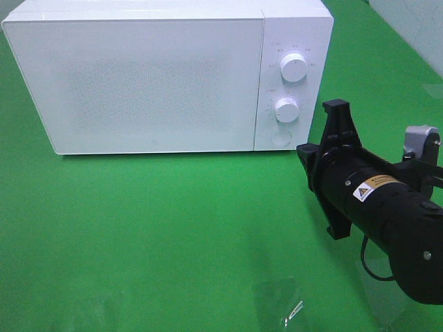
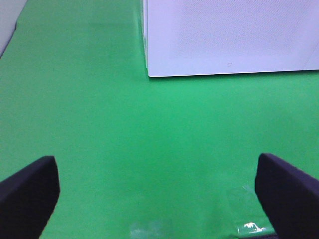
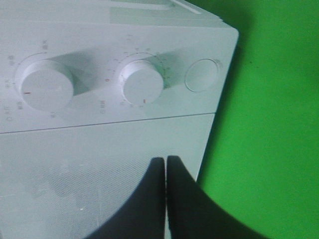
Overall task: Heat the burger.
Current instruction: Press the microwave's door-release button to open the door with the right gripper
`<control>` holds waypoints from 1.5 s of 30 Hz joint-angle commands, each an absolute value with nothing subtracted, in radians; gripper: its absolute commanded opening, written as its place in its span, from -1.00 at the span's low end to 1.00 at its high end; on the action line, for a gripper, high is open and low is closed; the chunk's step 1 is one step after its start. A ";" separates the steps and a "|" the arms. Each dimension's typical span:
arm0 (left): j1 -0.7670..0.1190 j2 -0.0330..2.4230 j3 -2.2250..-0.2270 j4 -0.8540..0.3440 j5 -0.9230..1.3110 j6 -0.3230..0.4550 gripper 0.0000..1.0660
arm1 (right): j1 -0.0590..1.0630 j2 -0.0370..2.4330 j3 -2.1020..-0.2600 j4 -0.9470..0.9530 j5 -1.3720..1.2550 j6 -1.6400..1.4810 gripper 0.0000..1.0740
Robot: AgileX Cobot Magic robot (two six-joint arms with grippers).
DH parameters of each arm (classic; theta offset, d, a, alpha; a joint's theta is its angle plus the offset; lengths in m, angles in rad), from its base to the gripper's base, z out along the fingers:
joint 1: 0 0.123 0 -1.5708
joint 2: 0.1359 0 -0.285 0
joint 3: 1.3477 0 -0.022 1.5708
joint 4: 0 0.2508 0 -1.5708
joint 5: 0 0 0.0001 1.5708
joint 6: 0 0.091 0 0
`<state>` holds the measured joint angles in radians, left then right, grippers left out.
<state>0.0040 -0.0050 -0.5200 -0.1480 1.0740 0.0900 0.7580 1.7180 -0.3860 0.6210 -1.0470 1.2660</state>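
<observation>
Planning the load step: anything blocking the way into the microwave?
Yes: the microwave's door is closed across the front. The right gripper, shut, faces it near the knobs. No burger in view.

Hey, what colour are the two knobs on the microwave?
Both knobs are white, like the microwave; clearest in the right wrist view.

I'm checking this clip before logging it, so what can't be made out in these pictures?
- burger: in no view; the microwave door is shut and opaque, hiding the inside.
- right gripper: visible in the high view; contact with the door unclear in the wrist view.
- dial markings: too small, blurred in both views.
- left gripper: only fingertips show, cut by the frame edge.
</observation>
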 commanded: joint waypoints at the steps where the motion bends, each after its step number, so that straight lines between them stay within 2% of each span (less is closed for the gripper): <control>1: 0.007 -0.011 -0.516 -0.150 1.063 0.087 0.87 | 0.762 1.719 -0.386 0.615 -0.998 1.321 -1.00; 35: 0.007 -0.011 -0.516 -0.150 1.063 0.086 0.87 | 0.557 1.988 -0.704 0.524 -0.822 1.382 -1.00; 45: 0.007 -0.011 -0.516 -0.150 1.063 0.086 0.87 | 0.546 2.045 -0.772 0.512 -0.819 1.387 -1.00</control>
<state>0.0040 -0.0050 -0.5200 -0.1480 1.0740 0.0900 0.5480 2.0370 -0.7570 0.5250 -0.8260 1.3860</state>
